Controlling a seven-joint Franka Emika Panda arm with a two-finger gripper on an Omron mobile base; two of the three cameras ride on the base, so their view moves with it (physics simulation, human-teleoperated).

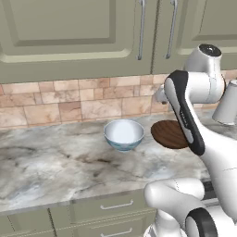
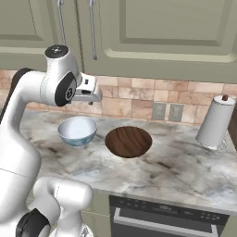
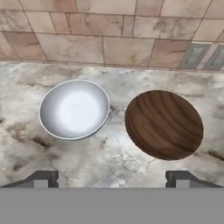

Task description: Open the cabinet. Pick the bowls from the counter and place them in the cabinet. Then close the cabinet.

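Observation:
The white bowl stands upright on the marble counter. Just to its right, apart from it, sits the dark brown wooden bowl, partly hidden by my arm in the left base view. My gripper hangs above the counter in front of both bowls, open, with nothing between its fingertips. Above, the olive-green cabinet has its doors shut, the silver handles side by side.
A paper towel roll on its holder stands at the counter's right end. Two wall outlets sit in the tiled backsplash. Drawers and an oven front run below the counter edge.

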